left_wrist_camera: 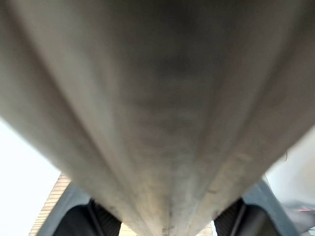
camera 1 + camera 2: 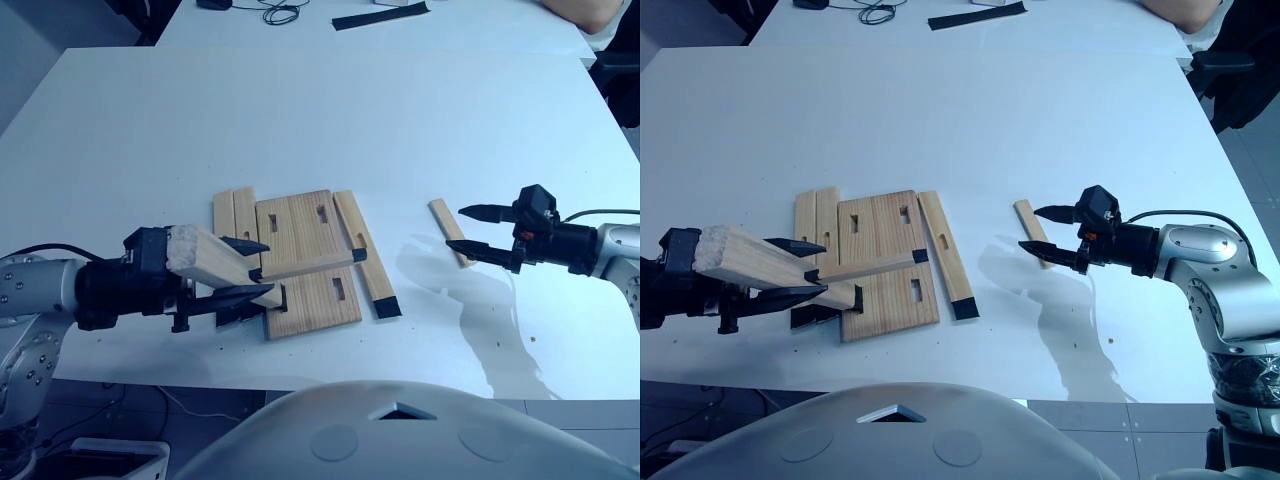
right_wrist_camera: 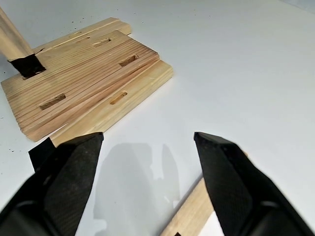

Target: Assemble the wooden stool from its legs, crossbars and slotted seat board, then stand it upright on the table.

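Left gripper [image 2: 262, 268] is clamped on a thick wooden leg [image 2: 212, 257], its tip over the slotted seat board [image 2: 300, 232] lying flat mid-table. Beyond, the right gripper [image 2: 456, 227] hangs wide open above a short crossbar [image 2: 441, 215]. The crossbar is judged light, rigid and smooth, best taken mid-length across its narrow edges.

White bench [image 2: 300, 120], seen from its near edge. Near its middle lies the slotted seat board [image 2: 305, 262], flat, slots up. Two planks [image 2: 226, 213] lie side by side against the board's far left corner. A long leg [image 2: 360, 245] with a black near end lies along the board's right edge. A short crossbar [image 2: 443, 218] lies apart, farther right. Beyond the far edge a second bench [image 2: 480, 25] carries a black strip [image 2: 380, 17] and cables [image 2: 280, 12].
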`<action>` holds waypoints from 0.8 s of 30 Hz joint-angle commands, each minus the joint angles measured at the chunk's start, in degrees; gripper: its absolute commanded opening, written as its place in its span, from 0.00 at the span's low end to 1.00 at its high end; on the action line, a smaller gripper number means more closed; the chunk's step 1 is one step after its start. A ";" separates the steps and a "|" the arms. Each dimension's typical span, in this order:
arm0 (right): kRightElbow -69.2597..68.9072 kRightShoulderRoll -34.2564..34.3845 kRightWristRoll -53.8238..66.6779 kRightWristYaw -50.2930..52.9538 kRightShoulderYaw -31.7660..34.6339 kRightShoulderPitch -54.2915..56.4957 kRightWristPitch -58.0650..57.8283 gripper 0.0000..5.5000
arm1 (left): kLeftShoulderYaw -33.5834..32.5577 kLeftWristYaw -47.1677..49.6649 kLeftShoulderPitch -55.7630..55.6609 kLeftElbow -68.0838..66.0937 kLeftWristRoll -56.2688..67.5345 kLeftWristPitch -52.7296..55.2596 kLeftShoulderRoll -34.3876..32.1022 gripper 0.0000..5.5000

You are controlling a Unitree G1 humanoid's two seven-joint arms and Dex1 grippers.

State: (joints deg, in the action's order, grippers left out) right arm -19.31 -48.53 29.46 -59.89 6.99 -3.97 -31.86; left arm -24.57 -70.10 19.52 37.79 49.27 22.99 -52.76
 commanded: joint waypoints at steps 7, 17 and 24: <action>-1.01 0.86 0.57 1.15 0.70 -1.02 0.12 0.62 | -0.70 0.36 -2.54 1.12 2.48 2.17 -1.19 0.40; -0.30 0.81 0.31 0.53 -0.44 0.51 0.03 0.62 | -1.01 -2.33 4.00 1.02 -3.04 -2.70 1.38 0.40; -0.06 0.73 0.09 0.40 -0.67 0.80 0.03 0.62 | 0.00 -0.72 4.49 0.98 -4.09 -4.48 2.21 0.40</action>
State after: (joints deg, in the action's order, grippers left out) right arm -19.42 -47.53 29.36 -59.44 6.65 -4.05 -31.84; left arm -25.28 -71.63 23.62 39.02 47.26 18.31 -50.82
